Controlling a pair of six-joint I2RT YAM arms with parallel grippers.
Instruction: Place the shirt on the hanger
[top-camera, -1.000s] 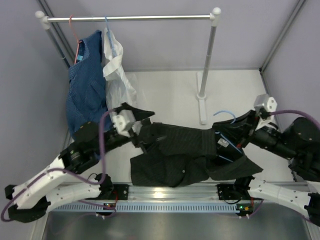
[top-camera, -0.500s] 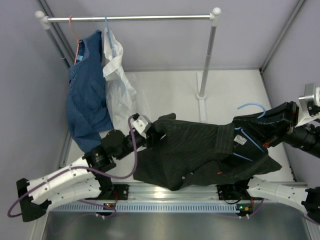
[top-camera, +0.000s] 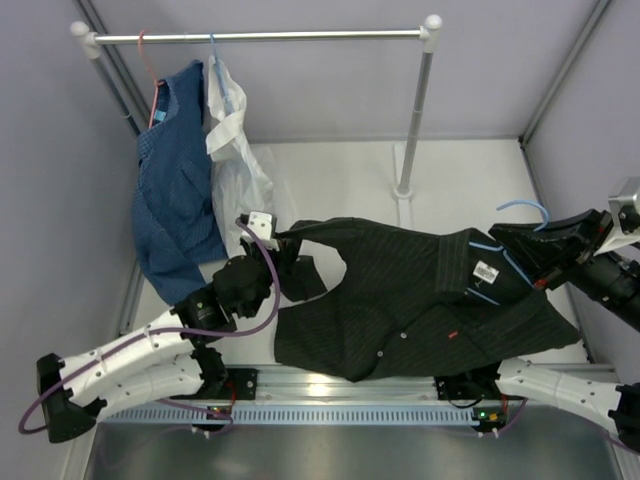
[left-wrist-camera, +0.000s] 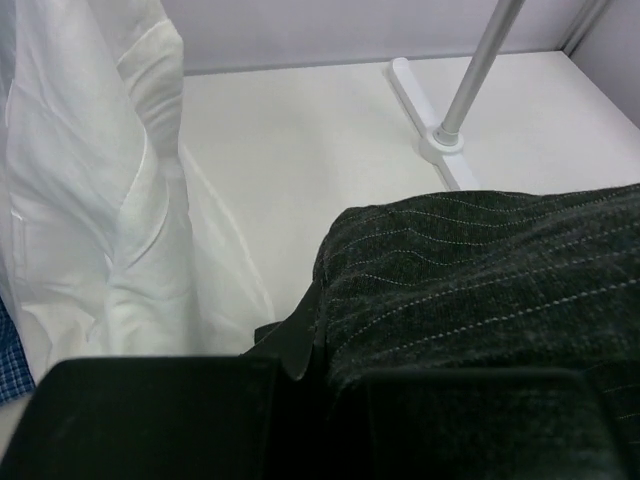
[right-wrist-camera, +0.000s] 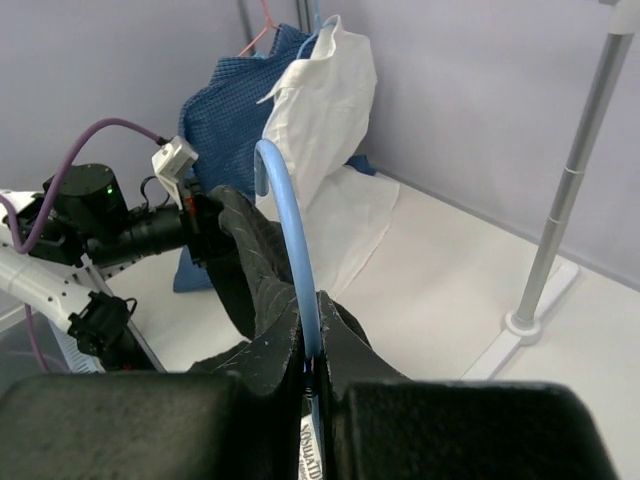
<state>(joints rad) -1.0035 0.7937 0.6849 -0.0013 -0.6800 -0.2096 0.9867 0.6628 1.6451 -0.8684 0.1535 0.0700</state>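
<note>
The black pinstriped shirt (top-camera: 420, 300) hangs stretched between my two grippers above the table. My left gripper (top-camera: 283, 262) is shut on the shirt's left end; in the left wrist view the striped cloth (left-wrist-camera: 480, 270) runs into the left gripper (left-wrist-camera: 315, 372). The light-blue wire hanger (top-camera: 523, 208) sits at the shirt's collar with its hook sticking out to the right. My right gripper (top-camera: 548, 250) is shut on the hanger's neck. In the right wrist view the hanger (right-wrist-camera: 287, 215) rises from the right gripper (right-wrist-camera: 312, 345), with shirt cloth (right-wrist-camera: 250, 265) draped beyond.
A clothes rack's rail (top-camera: 260, 36) crosses the back, and its right post (top-camera: 415, 120) stands on a base (top-camera: 403, 215) just behind the shirt. A blue patterned garment (top-camera: 170, 190) and a white shirt (top-camera: 235, 150) hang at the rail's left end. Walls close in on both sides.
My left gripper has shut on the shirt's left end. My right gripper has carried the hanger to the right, and the shirt has been drawn out wider between them.
</note>
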